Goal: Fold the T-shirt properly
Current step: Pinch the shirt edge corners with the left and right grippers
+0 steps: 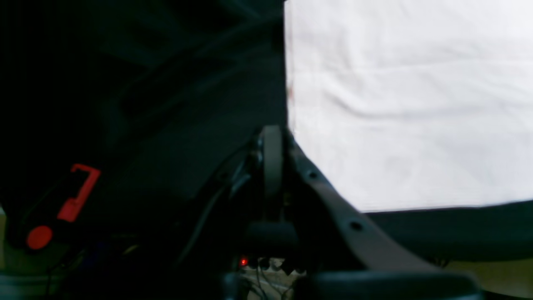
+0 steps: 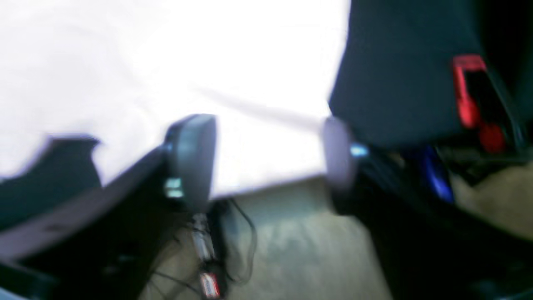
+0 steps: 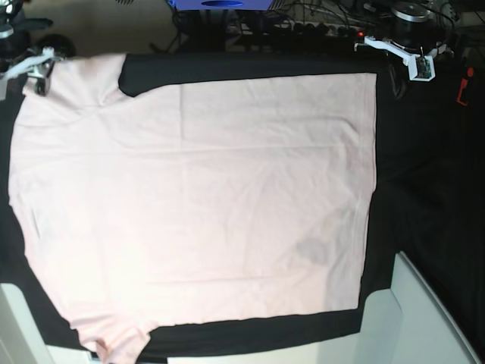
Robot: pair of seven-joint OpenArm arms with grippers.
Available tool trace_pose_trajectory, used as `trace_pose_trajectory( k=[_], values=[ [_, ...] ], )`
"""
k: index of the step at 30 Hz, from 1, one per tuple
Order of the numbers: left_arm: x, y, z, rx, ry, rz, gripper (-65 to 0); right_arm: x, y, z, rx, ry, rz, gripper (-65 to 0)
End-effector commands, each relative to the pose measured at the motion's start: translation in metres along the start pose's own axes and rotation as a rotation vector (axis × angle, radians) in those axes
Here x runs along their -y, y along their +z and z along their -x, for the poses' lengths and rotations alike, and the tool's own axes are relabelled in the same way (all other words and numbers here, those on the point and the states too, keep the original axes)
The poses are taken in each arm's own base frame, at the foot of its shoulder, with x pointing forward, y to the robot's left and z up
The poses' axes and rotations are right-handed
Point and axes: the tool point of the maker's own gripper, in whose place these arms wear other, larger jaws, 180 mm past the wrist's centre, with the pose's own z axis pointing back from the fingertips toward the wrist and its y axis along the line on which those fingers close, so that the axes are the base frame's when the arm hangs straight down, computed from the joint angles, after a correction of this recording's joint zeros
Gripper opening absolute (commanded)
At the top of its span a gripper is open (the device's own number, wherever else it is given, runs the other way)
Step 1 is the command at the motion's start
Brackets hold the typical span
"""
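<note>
The pale pink T-shirt (image 3: 197, 205) lies spread flat, plain side up, on the black table cloth (image 3: 428, 189), with one sleeve at the top left and one at the bottom left. My right gripper (image 3: 36, 72) hovers at the top-left sleeve. In the blurred right wrist view it (image 2: 264, 156) is open, its two pads wide apart with the shirt's edge (image 2: 258, 166) showing between them. My left gripper (image 3: 399, 80) sits just off the shirt's top-right corner. In the left wrist view it (image 1: 272, 160) is shut on nothing, with the T-shirt (image 1: 408, 104) right beside it.
A red clamp (image 3: 462, 91) is fixed at the table's right edge, also seen as the clamp (image 1: 77, 196) in the left wrist view. Cables and a power strip (image 3: 318, 19) lie beyond the far edge. A white panel (image 3: 424, 318) stands at the lower right.
</note>
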Motion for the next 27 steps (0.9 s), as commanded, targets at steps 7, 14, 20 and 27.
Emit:
trace_pose_trajectory(
  k=[7,14,20,27],
  values=[
    [-0.009,-0.003,0.002,0.009,-0.004,-0.025,-64.5,0.021,0.002,-0.02,0.005,-0.061,-0.049,-18.3],
    [-0.01,-0.004,0.007,-0.004,-0.002,-0.029,-64.5,0.073,-0.017,0.012,-0.131,-0.22,0.021,-18.1],
    [-0.011,-0.005,0.007,-0.003,-0.002,-0.031,-64.5,0.088,-0.033,0.028,-0.188,-0.279,0.003,-18.1],
    [-0.011,-0.005,0.007,-0.003,-0.003,-0.03,-64.5,0.08,-0.046,0.035,-0.219,-0.329,-0.03,-18.1]
  ],
)
